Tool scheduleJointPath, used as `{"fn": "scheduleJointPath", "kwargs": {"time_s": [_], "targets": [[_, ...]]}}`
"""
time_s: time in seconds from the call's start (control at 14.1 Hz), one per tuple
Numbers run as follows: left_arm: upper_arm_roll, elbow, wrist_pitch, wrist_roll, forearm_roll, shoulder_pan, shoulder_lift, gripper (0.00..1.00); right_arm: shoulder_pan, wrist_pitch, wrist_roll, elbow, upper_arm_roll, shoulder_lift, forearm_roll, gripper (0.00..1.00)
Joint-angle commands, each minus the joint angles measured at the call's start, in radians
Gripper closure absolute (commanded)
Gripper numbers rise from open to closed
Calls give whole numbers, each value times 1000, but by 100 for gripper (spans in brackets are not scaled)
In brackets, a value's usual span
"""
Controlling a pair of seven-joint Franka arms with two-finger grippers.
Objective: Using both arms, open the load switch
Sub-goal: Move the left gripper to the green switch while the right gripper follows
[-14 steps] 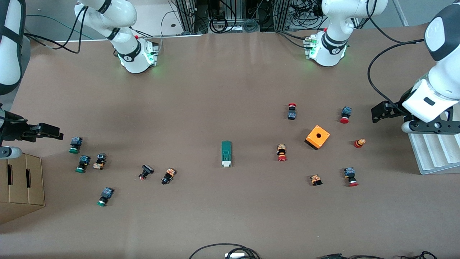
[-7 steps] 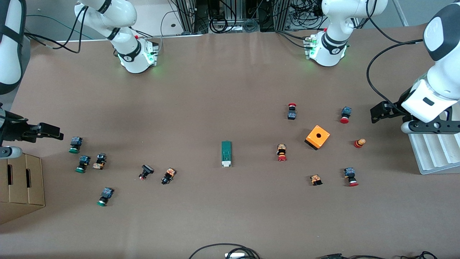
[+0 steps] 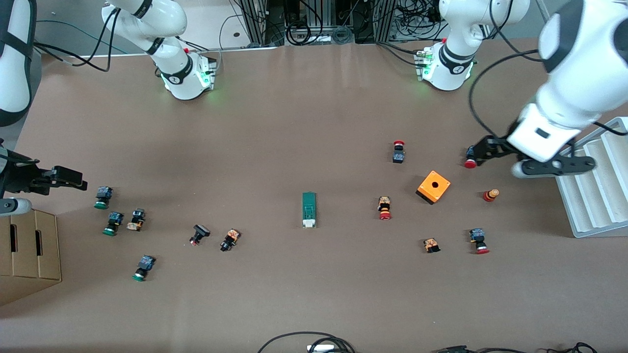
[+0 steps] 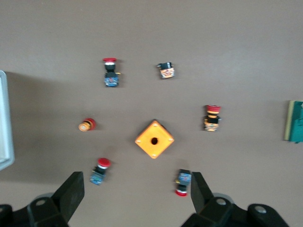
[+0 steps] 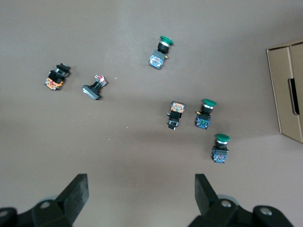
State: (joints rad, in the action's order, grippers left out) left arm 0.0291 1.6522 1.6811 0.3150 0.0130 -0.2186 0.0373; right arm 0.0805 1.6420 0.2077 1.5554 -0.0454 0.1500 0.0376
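Both pairs of fingers are standing wide apart, holding nothing. The left gripper (image 3: 483,149) is hanging over a red-capped push button (image 3: 471,162) near the orange box (image 3: 433,187), well apart from the load switch (image 3: 308,210), which is lying flat mid-surface, white end nearer the front camera, with bare surface (image 3: 314,122) all around it. The right gripper (image 3: 68,177) is hanging above the green-capped push buttons (image 3: 103,197) beside a cardboard box (image 3: 29,250). A white ridged tray (image 3: 593,196) is sitting at the left arm's end.
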Motion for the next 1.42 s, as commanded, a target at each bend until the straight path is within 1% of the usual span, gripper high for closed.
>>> {"fn": "scheduleJointPath", "kwargs": {"time_s": [0.0, 0.14, 0.28, 0.36, 0.5, 0.64, 0.85, 1.0, 1.14, 1.35], "targets": [[-8, -12, -21, 88, -16, -71, -8, 1, -25, -5, 19, -9, -4, -12, -25, 0], [-8, -11, -20, 134, -28, -106, -11, 1, -76, 2, 15, -8, -4, -12, -60, 0], [-8, -11, -15, 218, -28, -152, -10, 1, -117, 5, 13, -9, -4, -6, -143, 0], [-8, -11, -11, 258, -27, -180, -10, 1, -132, 12, 12, -11, -2, -6, -150, 0], [-6, -6, 2, 324, -25, -235, -4, 1, -146, 45, 18, -9, -2, -1, -133, 0], [-8, -2, 35, 428, -8, -303, 3, 1, -169, 61, 19, -11, -2, 3, -96, 0], [-8, 47, 135, 512, -4, -376, 4, 1, -206, 123, 10, -9, -2, 32, -16, 0], [-8, 58, 198, 588, 4, -427, 22, 1, -215, 140, 12, -9, -2, 57, -10, 0], [-8, 60, 253, 656, 66, -479, 52, 1, -217, 148, 12, -9, -2, 75, -10, 0], [-8, 60, 308, 826, 165, -579, 108, 1, -217, 150, 21, -9, -2, 98, -10, 0]]}}
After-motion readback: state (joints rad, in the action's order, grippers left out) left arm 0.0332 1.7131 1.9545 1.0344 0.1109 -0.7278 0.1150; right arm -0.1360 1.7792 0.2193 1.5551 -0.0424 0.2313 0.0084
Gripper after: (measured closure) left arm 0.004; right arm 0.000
